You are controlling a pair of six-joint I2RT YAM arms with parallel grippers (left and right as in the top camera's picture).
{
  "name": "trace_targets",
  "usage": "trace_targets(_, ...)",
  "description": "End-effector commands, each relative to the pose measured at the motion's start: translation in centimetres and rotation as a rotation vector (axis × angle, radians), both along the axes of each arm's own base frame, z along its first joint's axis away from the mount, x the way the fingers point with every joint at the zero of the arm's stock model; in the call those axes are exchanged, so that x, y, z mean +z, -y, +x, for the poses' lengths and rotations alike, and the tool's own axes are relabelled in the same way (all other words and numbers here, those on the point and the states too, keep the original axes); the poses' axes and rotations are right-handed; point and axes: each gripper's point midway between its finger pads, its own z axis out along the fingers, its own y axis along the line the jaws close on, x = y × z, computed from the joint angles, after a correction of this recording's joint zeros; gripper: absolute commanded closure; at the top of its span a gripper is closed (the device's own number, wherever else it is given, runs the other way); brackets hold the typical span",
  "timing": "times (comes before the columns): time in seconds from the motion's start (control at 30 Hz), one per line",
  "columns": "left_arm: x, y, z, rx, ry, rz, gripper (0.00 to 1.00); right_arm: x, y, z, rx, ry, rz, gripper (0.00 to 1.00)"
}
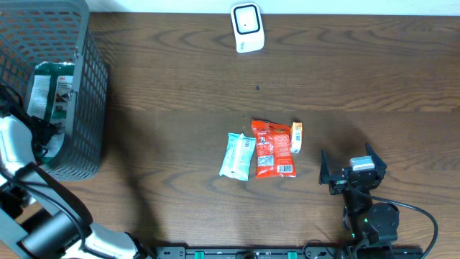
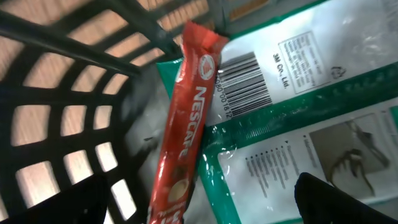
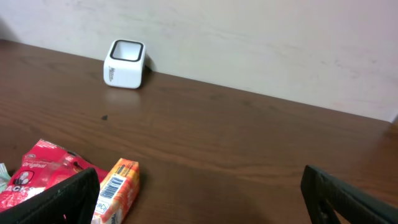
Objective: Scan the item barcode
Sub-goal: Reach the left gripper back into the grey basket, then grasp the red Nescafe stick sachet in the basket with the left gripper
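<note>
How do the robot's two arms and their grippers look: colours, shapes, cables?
The left gripper and the right gripper each have two black fingers. The right arm is black, with a round joint, a small green light and a thin black cable looping beside it. The left arm has white and black segments, with black cables along it.

A grey mesh basket (image 1: 93,93) stands on the dark wooden table (image 1: 180,86).

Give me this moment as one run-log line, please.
left gripper: open, in basket above Nescafe stick | right gripper: open, empty, beside packets | scanner: no item at it
</note>
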Motion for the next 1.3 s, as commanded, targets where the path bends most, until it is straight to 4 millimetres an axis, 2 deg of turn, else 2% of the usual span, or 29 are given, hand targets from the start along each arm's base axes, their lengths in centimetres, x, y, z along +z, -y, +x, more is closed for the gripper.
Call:
trace_targets(0.0,-1.4,-0.2,-0.2,-0.010,-0.031,-0.013,0.05,0.0,-0.2,0.0,0.009,0.000,-0.011,0.01)
trace_targets(0.27,-2.4,-0.5,0.3,-0.011,-0.027,-0.017,0.03,0.0,-0.2,0.0,0.009,0.000,-0.011,0.01)
trace_targets(0.53,-4.6,0.5,1.6,-0.056,0.004,-0.105,0.03,0.0,-0.2,0.0,0.009,0.000,-0.011,0.01)
trace_targets(0.7,-4.9,0.6,1.6,-0.056,0.002,-0.111,0.04,0.0,-0.2,0.0,0.009,0.000,-0.011,0.01)
trace_targets(0.77,-4.9,0.6,1.7,-0.057,0.006,-0.112,0.09,0.0,-0.2,0.0,0.009,0.000,-0.011,0.01)
trace_targets(0.93,-4.9,0.6,1.7,-0.057,0.007,-0.111,0.32,0.0,-0.2,0.0,0.009,0.000,-0.011,0.01)
trace_targets(1.0,-4.8,0.6,1.7,-0.057,0.009,-0.110,0.37,0.0,-0.2,0.0,0.009,0.000,-0.011,0.01)
trace_targets(1.27,-5.0,0.9,1.3,-0.055,-0.010,-0.124,0.36,0.0,-0.2,0.0,0.009,0.000,-0.011,0.01)
